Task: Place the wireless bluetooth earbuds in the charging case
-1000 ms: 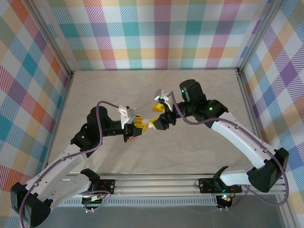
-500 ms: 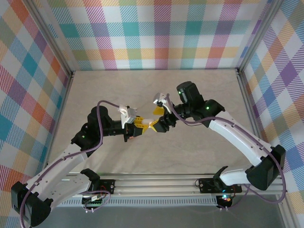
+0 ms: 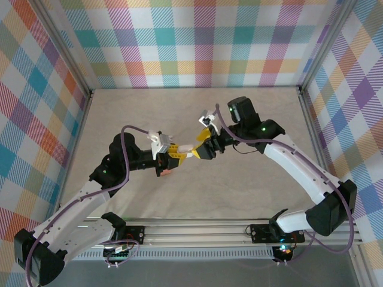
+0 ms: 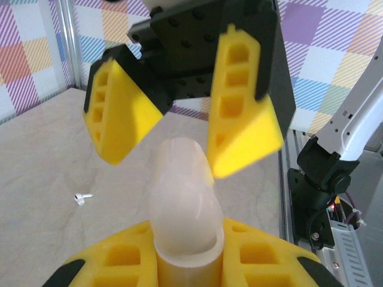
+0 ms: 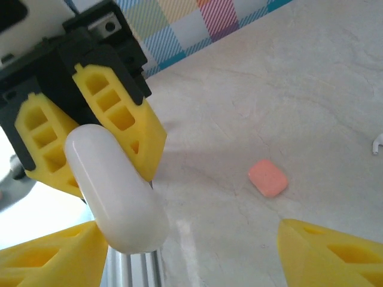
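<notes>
Being clamped in the left tool (image 3: 175,156), the white charging case (image 4: 182,197) is presented to the right tool (image 5: 191,257), spread apart at its tip; a grip on the lid is judged next; one earbud (image 4: 82,197) lies on the bench (image 4: 36,155).

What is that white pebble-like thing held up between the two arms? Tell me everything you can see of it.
The white case is a smooth, glossy, rounded oblong, plastic by its look. It is held above the table, one end clamped between the yellow fingers of the left end effector, the other pointing at the right end effector, whose open fingers flank its tip. Whether those touch it I cannot tell.
</notes>
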Controlling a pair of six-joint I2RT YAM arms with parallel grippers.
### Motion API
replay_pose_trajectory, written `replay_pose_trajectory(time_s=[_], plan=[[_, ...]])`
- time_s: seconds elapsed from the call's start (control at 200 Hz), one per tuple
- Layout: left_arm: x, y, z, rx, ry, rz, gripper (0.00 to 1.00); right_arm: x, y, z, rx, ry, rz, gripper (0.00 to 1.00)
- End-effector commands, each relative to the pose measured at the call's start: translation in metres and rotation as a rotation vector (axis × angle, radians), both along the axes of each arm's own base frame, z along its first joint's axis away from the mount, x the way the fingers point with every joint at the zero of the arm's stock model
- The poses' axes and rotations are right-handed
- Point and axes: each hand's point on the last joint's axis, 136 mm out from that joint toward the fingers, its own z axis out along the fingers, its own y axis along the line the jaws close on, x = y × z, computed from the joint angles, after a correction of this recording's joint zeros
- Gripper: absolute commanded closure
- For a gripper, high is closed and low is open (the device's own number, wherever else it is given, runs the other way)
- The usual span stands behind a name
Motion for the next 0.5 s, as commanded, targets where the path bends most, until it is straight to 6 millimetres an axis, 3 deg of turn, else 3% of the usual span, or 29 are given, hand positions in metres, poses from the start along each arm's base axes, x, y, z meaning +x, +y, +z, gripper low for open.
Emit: replay_pose_trajectory(time_s=[0.0,0.3,0.5], plan=[[-0.026,-0.006,0.022,-0.050,-0.045,-0.136,1.00,0.027,-0.001,0.017,0.048,-0.026,-0.070,0.27],[-0.021,-0.007,0.019,-0.044,-0.034,-0.124,1.00,0.034,0.004,0.013,0.041,0.039,-0.086,0.27],[0.000,-0.004,0.003,-0.003,0.032,-0.008,1.00,0.028,0.001,0.019,0.066,0.040,-0.085,0.27]])
